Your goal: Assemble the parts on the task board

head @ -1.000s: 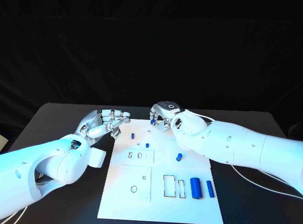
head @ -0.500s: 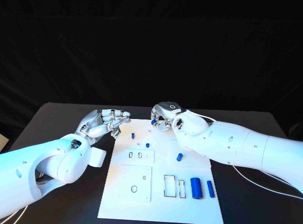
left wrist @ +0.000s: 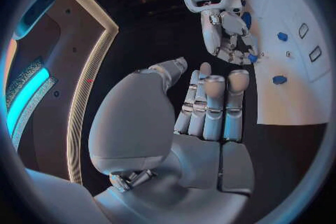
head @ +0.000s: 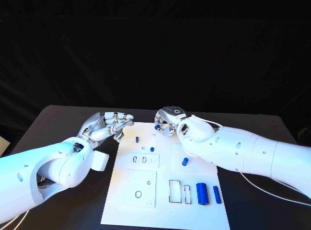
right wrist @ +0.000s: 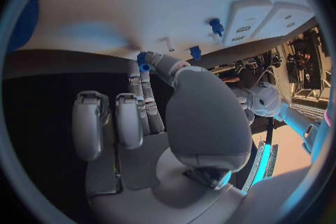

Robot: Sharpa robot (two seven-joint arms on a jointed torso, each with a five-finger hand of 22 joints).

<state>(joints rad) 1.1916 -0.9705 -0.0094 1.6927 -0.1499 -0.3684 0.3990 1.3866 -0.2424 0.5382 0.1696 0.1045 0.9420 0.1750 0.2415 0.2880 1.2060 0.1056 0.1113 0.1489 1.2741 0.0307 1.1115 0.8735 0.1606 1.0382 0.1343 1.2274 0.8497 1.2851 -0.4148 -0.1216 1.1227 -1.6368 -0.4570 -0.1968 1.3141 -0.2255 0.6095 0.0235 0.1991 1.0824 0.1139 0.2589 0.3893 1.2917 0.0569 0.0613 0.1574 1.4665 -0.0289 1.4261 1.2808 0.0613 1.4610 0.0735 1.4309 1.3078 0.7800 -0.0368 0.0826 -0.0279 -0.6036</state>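
Right hand: positioned over the far edge of the task board, thumb and one finger pinched on a small blue part; remaining fingers curled alongside, as confirmed in the right wrist view. Same pinched part visible in the head view as a blue speck at the fingertips, just above the board surface; contact with the board cannot be determined.

Left hand: located just off the board's far left corner, over the black table. Fingers straight and pressed side by side, thumb set apart, nothing held; neither gripping nor clenched.

Task board: white plate, centred on the table, long axis running away from the robot. Far half: one upright blue peg near the left hand, a second small blue peg just beyond a raised plate with two small slots. Middle right: short blue piece lying tilted beside the right forearm. Near half: square plate with an oval hole at left, rectangular cut-out and narrower slot beside it at centre, then a thick blue cylinder and a thin blue rod lying parallel, near but apart.
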